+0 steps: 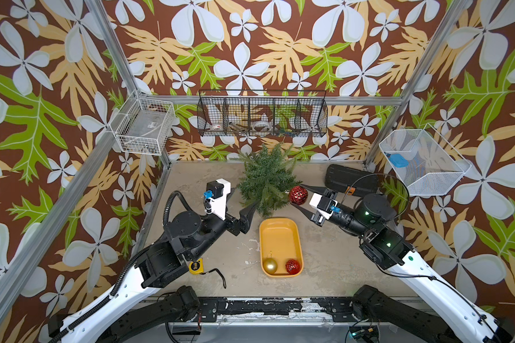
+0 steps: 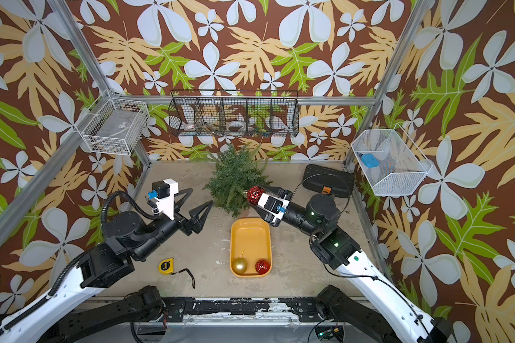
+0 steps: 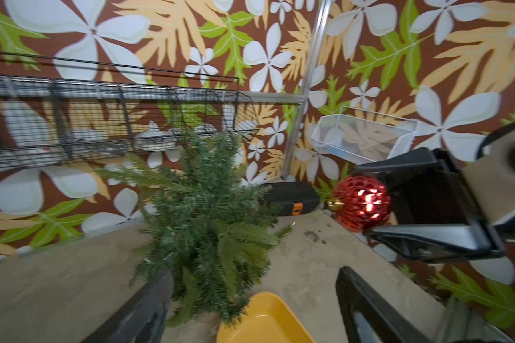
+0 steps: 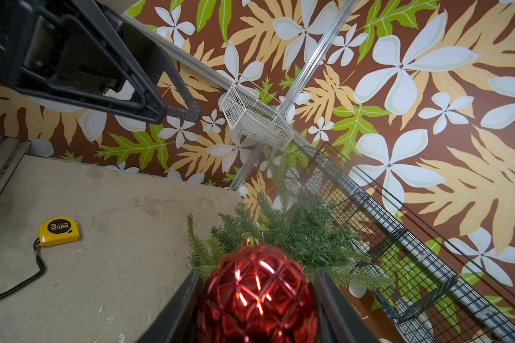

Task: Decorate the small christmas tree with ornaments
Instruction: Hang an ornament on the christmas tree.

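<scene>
The small christmas tree [image 1: 266, 178] [image 2: 235, 181] [image 3: 208, 213] [image 4: 304, 234] stands at the back middle of the table. My right gripper [image 1: 299, 196] [image 2: 257, 196] [image 4: 257, 273] is shut on a faceted red ornament [image 1: 298, 195] [image 2: 254, 194] [image 3: 361, 203] [image 4: 257, 294], held at the tree's right side with its gold cap towards the branches. My left gripper [image 1: 245, 196] [image 2: 202, 196] [image 3: 252, 276] is open and empty at the tree's lower left. A gold ornament [image 1: 270, 265] [image 2: 239, 265] and a second red ornament [image 1: 292, 266] [image 2: 262, 266] lie in the yellow tray [image 1: 298, 237] [image 2: 269, 237] [image 3: 265, 320].
A yellow tape measure [image 1: 196, 265] [image 4: 58, 231] lies left of the tray. A black case [image 1: 350, 178] sits at the back right. On the walls hang a black wire basket [image 1: 262, 117] above the tree and white baskets at left [image 1: 143, 127] and right [image 1: 422, 161].
</scene>
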You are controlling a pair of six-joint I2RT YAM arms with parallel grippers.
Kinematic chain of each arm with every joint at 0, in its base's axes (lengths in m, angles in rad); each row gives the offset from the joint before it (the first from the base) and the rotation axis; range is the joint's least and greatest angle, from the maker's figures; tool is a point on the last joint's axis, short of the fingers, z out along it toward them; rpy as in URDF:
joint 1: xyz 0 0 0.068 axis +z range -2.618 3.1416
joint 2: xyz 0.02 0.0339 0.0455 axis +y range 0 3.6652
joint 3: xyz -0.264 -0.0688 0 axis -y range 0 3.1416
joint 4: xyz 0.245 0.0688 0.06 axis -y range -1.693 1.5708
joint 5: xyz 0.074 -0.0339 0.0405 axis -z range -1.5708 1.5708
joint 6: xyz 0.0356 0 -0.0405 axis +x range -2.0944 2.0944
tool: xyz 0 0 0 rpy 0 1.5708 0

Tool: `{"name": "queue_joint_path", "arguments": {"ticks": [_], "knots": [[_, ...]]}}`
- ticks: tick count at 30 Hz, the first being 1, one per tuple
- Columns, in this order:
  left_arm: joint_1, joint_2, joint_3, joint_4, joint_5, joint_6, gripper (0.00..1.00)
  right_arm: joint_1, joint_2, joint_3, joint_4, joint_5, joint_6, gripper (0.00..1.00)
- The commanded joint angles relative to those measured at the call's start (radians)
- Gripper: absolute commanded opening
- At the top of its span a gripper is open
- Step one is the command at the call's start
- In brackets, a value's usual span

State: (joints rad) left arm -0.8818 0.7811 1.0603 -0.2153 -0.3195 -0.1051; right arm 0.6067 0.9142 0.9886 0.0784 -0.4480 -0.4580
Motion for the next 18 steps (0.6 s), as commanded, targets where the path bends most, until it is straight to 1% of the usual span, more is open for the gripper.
{"name": "queue_joint_path", "arguments": {"ticks": [1, 3, 7, 10, 11, 12, 14, 15, 18], "knots": [[0.114, 0.028, 0.017, 0.035, 0.026, 0.062, 0.87, -0.04, 0.018, 0.033, 0.011, -0.053, 0.077, 0.53], [0.225, 0.081, 0.051, 0.052, 0.16, 0.045, 0.87, -0.081, 0.04, 0.067, 0.018, -0.08, 0.125, 0.53], [0.36, 0.175, 0.11, 0.106, 0.268, 0.027, 0.86, -0.147, 0.112, 0.163, 0.012, -0.105, 0.209, 0.53], [0.463, 0.237, 0.144, 0.184, 0.384, -0.03, 0.86, -0.178, 0.187, 0.267, -0.048, -0.116, 0.221, 0.52], [0.491, 0.264, 0.163, 0.197, 0.39, -0.067, 0.85, -0.193, 0.212, 0.299, -0.059, -0.131, 0.236, 0.52], [0.513, 0.292, 0.185, 0.206, 0.4, -0.098, 0.84, -0.21, 0.237, 0.325, -0.059, -0.139, 0.258, 0.52], [0.545, 0.338, 0.215, 0.239, 0.46, -0.119, 0.84, -0.236, 0.278, 0.367, -0.052, -0.2, 0.286, 0.51], [0.546, 0.352, 0.223, 0.265, 0.486, -0.115, 0.84, -0.242, 0.295, 0.383, -0.05, -0.217, 0.293, 0.51], [0.547, 0.4, 0.257, 0.344, 0.622, -0.065, 0.83, -0.249, 0.347, 0.436, -0.062, -0.245, 0.3, 0.5]]}}
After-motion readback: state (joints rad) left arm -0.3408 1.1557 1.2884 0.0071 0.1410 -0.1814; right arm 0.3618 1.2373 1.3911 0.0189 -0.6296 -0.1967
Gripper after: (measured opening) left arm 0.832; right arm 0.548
